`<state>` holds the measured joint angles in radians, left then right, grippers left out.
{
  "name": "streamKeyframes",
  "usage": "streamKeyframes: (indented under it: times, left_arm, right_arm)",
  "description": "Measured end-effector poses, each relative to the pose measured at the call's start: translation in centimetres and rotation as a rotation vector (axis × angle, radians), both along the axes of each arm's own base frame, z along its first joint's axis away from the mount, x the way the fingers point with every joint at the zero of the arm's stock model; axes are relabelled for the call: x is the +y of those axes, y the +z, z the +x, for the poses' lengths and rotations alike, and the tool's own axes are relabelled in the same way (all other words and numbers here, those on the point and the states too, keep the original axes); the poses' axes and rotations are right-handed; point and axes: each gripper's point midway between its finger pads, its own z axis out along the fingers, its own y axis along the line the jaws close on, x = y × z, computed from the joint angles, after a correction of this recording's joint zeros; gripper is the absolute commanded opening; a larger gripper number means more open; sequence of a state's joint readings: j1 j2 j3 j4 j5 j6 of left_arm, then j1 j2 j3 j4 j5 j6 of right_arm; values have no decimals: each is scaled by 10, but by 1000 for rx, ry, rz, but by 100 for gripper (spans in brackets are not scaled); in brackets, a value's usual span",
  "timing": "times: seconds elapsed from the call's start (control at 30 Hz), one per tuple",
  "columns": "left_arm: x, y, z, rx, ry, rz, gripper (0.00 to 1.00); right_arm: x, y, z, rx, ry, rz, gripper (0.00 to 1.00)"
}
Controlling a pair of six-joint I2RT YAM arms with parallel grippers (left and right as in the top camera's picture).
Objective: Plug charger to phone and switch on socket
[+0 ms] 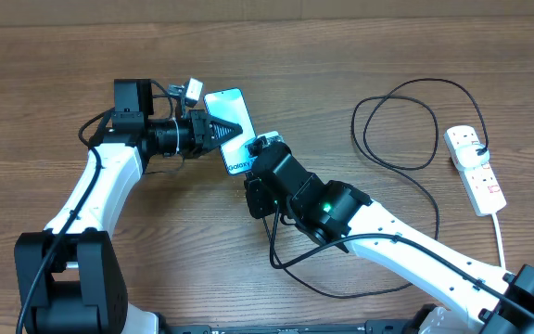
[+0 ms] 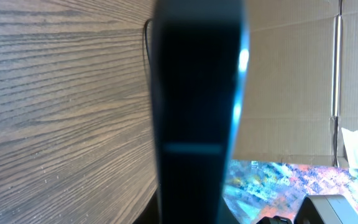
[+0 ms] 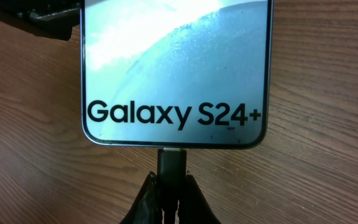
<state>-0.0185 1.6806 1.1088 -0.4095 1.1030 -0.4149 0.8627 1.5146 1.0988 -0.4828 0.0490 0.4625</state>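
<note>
The phone (image 1: 233, 132) is held up above the wooden table, its light blue screen reading "Galaxy S24+" in the right wrist view (image 3: 173, 68). My left gripper (image 1: 219, 131) is shut on the phone's far half; in the left wrist view the phone (image 2: 197, 93) fills the middle as a dark band. My right gripper (image 1: 261, 151) is shut on the charger's small black plug tip (image 3: 171, 160), which sits against the middle of the phone's bottom edge. The black charger cable (image 1: 356, 123) loops across the table to the white socket (image 1: 476, 169) at the right.
The socket's white cord (image 1: 502, 232) runs toward the front right. A cardboard wall (image 2: 291, 74) stands behind the table. Loose black cable lies beside my right arm (image 1: 341, 209).
</note>
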Motion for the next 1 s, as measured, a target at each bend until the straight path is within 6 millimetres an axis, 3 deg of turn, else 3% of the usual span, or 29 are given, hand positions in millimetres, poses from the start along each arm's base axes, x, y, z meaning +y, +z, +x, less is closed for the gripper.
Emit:
streamKeyframes:
  times: [0.07,0.23,0.4,0.5,0.57,0.67,0.73,1.0]
  left_arm:
    - [0,-1,-1,6,0,0,4]
    - [-6,-5,-7,26,-18,1,4]
    - [-7,-15,-8,53,0,50,4]
    - [-6,-27,-8,69,21,102,4]
    - [-5,-32,-7,68,34,135,4]
    - [-5,-37,-5,66,45,170,4]
    - [-8,-39,-6,61,40,188,4]
    - [-44,-54,-24,11,-107,215,4]
  right_arm:
    - [-1,-1,-1,5,-1,-2,18]
    - [3,7,0,6,16,19,51]
    - [8,13,-5,39,52,44,72]
    - [2,10,-9,75,54,22,79]
    - [-5,4,-17,117,52,-7,100]
    - [-15,5,-27,142,61,-32,100]
    - [-21,16,-32,135,59,-22,100]
    - [-63,99,-45,-18,-20,111,100]
